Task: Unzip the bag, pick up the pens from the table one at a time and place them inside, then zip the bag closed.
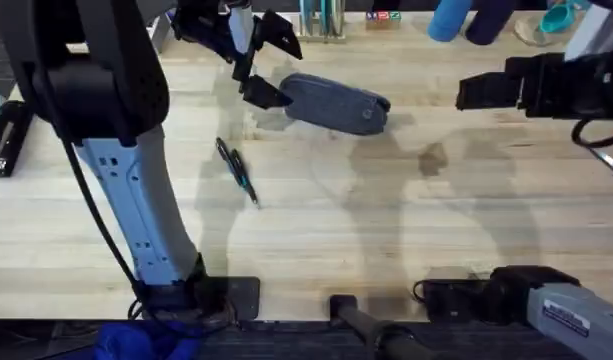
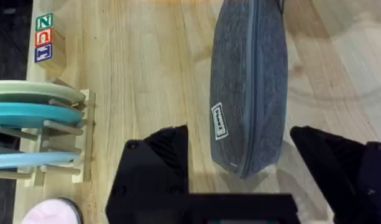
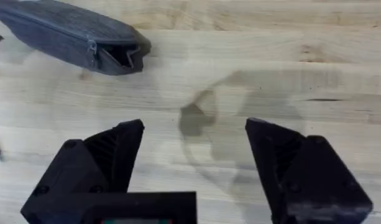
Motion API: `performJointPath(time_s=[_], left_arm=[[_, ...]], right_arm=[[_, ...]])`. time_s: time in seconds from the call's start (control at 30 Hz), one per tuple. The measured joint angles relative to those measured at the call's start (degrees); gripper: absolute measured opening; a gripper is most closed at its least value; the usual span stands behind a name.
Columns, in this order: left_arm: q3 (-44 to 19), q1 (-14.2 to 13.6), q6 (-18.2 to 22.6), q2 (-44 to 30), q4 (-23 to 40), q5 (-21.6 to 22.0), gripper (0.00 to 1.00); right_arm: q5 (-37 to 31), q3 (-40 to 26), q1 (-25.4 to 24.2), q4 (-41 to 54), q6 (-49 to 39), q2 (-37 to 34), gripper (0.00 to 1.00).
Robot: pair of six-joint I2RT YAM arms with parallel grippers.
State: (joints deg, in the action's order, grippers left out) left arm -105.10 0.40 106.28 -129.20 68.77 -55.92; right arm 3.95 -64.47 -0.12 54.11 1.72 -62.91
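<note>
The left pincer (image 2: 240, 180) is straddling, fingers wide, one rounded end of the soft grey-blue fabric pouch (image 2: 249, 81) on the pale wooden bench (image 2: 146, 74) (right pincer (image 3: 193, 168) gaping, well apart), risking the pouch sliding unpinned.

One bag (image 1: 334, 102) between left gripper's (image 2: 240, 171) spread fingers. Two pens (image 1: 237, 171), side by side, near left gripper. Two grippers total; right gripper (image 3: 193, 155) spread over bare table (image 1: 406, 220).

Bag (image 2: 249, 81): soft woven grey cloth, matt, with a small white sewn label. Table (image 1: 406, 220): pale wood, smooth, plank grain visible. Gripper fingers (image 3: 100, 165) looked matt black plastic.
</note>
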Motion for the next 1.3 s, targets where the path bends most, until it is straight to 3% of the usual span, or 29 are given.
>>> performJointPath(time_s=[0.23,0.33,0.43,0.47,0.5,1.3], left_arm=[[0.0,0.0,-0.05,0.02,0.02,-0.02,0.984],[0.0,0.0,0.04,0.02,0.0,-0.07,0.626],[0.0,0.0,0.0,0.02,0.27,0.0,0.191],[0.0,0.0,0.05,0.02,0.44,0.05,0.087],[0.0,-0.09,0.01,0.02,0.46,0.12,0.055],[0.0,-0.17,0.0,0.02,-0.54,0.17,0.042]], right_arm=[[0.0,0.0,0.0,0.0,0.0,0.02,0.996],[0.0,0.0,0.0,0.02,0.0,0.02,0.996],[0.0,0.0,0.0,0.02,0.0,0.02,0.996],[0.0,0.0,0.0,0.02,0.0,0.02,0.996],[0.0,0.0,0.0,0.01,0.0,0.02,0.996],[0.22,0.0,0.0,0.7,2.24,0.02,0.996]])
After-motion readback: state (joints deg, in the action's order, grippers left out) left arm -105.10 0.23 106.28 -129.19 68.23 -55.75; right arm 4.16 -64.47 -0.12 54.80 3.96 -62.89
